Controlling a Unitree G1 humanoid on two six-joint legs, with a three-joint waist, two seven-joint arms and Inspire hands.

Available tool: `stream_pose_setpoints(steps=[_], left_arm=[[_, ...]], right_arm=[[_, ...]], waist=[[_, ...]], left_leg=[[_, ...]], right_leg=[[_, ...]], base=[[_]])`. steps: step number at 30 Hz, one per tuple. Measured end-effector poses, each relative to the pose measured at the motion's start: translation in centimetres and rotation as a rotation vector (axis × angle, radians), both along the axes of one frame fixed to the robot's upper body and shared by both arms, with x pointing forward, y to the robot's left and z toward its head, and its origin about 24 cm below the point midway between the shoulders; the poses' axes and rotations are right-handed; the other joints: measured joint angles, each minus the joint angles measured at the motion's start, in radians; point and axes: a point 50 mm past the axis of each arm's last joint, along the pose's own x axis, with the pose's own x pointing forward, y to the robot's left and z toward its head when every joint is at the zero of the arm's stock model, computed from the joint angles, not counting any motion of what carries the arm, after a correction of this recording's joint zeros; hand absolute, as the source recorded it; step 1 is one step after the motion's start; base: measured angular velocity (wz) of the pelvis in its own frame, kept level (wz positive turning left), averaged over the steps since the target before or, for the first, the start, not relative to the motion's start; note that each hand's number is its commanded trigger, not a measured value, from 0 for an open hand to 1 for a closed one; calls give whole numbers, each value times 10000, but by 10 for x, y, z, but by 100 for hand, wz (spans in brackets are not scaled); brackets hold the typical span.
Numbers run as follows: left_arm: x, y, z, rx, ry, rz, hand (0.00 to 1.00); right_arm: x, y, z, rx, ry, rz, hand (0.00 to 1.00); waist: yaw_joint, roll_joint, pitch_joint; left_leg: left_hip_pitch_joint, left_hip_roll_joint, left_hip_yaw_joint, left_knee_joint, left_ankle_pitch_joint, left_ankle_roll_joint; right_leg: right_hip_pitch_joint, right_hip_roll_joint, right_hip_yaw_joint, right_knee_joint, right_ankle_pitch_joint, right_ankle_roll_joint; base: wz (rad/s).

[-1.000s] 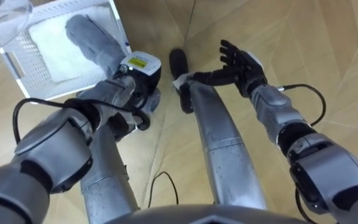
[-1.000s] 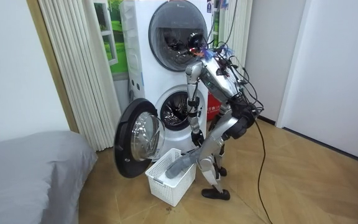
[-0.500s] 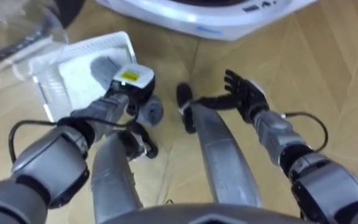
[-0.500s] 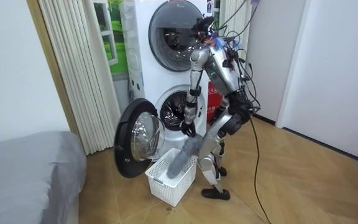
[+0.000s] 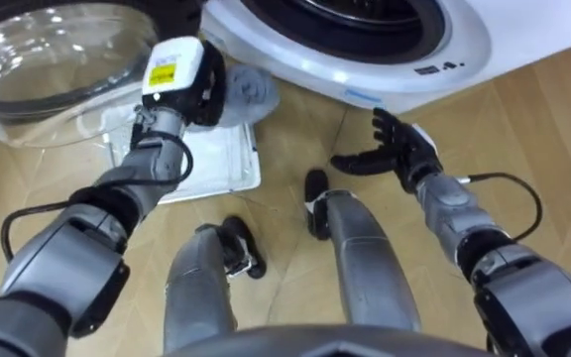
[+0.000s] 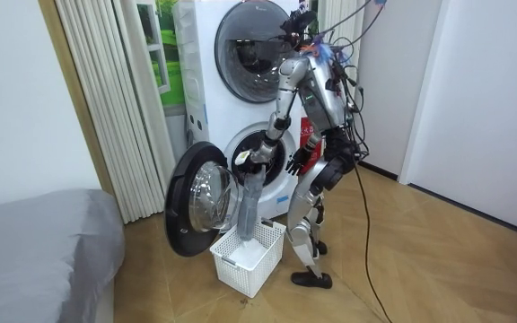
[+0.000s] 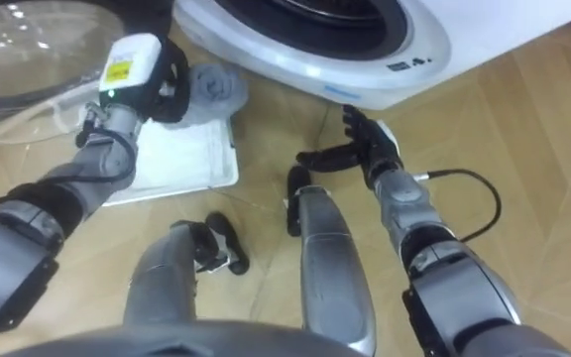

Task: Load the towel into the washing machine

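Before the open washing machine point(image 5: 444, 45), left hand point(image 5: 191, 84) fingers clutch a grey towel point(image 6: 248, 202) dangling long; right hand point(image 5: 399, 149) fingers spread.

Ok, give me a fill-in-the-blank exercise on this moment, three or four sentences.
1. The grey towel hangs from the ___ robot hand.
2. The right robot hand, fingers straight, holds ___.
3. The round glass door of the lower white washing machine stands ___.
4. Under the towel sits the white perforated plastic ___.
Missing words: left; nothing; open; basket.
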Motion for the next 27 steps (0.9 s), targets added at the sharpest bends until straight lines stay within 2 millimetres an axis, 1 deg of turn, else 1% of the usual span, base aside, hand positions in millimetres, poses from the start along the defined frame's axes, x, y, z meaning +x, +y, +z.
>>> stream_pose_setpoints(steps=[1, 2, 3, 4, 5, 6, 7, 9, 10, 12, 13, 14, 16, 18, 20, 22, 24, 27], left_arm=[[-1, -2, 0, -659, 251, 67, 100], [-1, -4, 0, -1011, 380, 75, 100], [0, -8, 1, -1716, 648, 42, 100], [0, -10, 2, -2037, 801, -7, 100], [0, -14, 2, -2727, 1098, -84, 100], [-2, -18, 1, -3431, 1473, -169, 100], [-3, -19, -1, -3748, 1668, -207, 100], [-6, -26, -5, -4881, 2536, -549, 100], [-6, -28, -6, -5176, 2737, -624, 100], [-11, -35, -11, -6036, 3555, -1101, 100], [-15, -39, -14, -6599, 3963, -1307, 100], [-18, -41, -16, -6928, 4178, -1424, 100], [-30, -48, -26, -8257, 5108, -1748, 100], [-35, -54, -29, -8925, 5667, -2039, 100], [-36, -57, -30, -9338, 6000, -2271, 100], [-37, -56, -31, -9616, 6313, -2416, 100], [-40, -54, -34, -10329, 6785, -2423, 100], [-43, -55, -36, -11268, 7247, -2502, 100]], right_arm=[[1, 1, 1, -121, -103, 179, 0], [2, 2, 2, -228, -152, 293, 0], [2, 2, 2, -404, -173, 478, 0], [2, 3, 2, -446, -169, 532, 0], [3, 4, 3, -474, -180, 612, 0], [3, 4, 2, -480, -175, 647, 0], [3, 4, 2, -490, -174, 672, 0], [3, 4, 3, -506, -183, 678, 0], [3, 4, 3, -509, -196, 658, 0], [3, 4, 3, -525, -189, 704, 0], [2, 5, 2, -534, -152, 830, 0], [2, 5, 2, -510, -128, 870, 0], [2, 7, 2, -391, -103, 1060, 0], [4, 9, 4, -307, -217, 1157, 0], [5, 10, 6, -324, -319, 1249, 0], [4, 11, 5, -456, -298, 1389, 0], [1, 12, 3, -433, -218, 1411, 0], [-4, 13, -1, -368, -56, 1411, 0]], waist=[[40, -4, -20], [74, -1, -25], [113, 0, -26], [145, 2, -28], [204, 5, -39], [250, 10, -89], [257, 14, -122], [311, 17, -172], [322, 12, -191], [362, 13, -338], [352, 25, -375], [348, 19, -378], [368, 21, -418], [375, 62, -443], [403, 61, -443], [425, 63, -444], [418, 62, -444], [415, 63, -444]], left_leg=[[44, -57, 0, -63, 31, -2], [47, -88, -4, -103, 59, 2], [46, -131, -13, -166, 110, 9], [44, -137, -16, -178, 122, 13], [44, -143, -24, -187, 129, 11], [55, -159, -26, -206, 138, 9], [60, -164, -26, -210, 143, 10], [142, -169, -54, -206, 145, 9], [155, -172, -58, -211, 145, 9], [181, -177, -70, -222, 147, 14], [249, -175, -117, -255, 167, 21], [313, -171, -132, -276, 171, 15], [552, -174, -158, -390, 188, -9], [573, -169, -218, -423, 214, -13], [566, -174, -237, -424, 228, -11], [585, -173, -236, -442, 232, -17], [619, -174, -209, -498, 239, -23], [606, -157, -193, -541, 239, -27]], right_leg=[[14, -43, 7, 10, -19, 4], [12, -73, 0, 6, -21, 6], [11, -106, -17, -17, -21, 6], [13, -117, -28, -20, -20, 5], [21, -121, -30, -24, -19, 5], [24, -134, -28, -21, -19, 5], [29, -142, -31, -17, -19, 6], [136, -156, -76, -29, -22, 10], [152, -156, -77, -35, -22, 10], [202, -173, -114, -71, -21, 12], [322, -167, -171, -158, -17, 11], [404, -159, -190, -180, -14, 10], [674, -109, -228, -388, 9, 8], [764, -97, -297, -508, 57, 3], [768, -86, -313, -505, 61, 0], [788, -82, -320, -508, 60, 0], [788, -69, -303, -532, 60, -1], [777, -55, -298, -599, 60, -4]], base=[[4], [9], [9], [8], [4], [0], [0], [0], [0], [3], [7], [7], [0], [3], [4], [0], [0], [-3]])
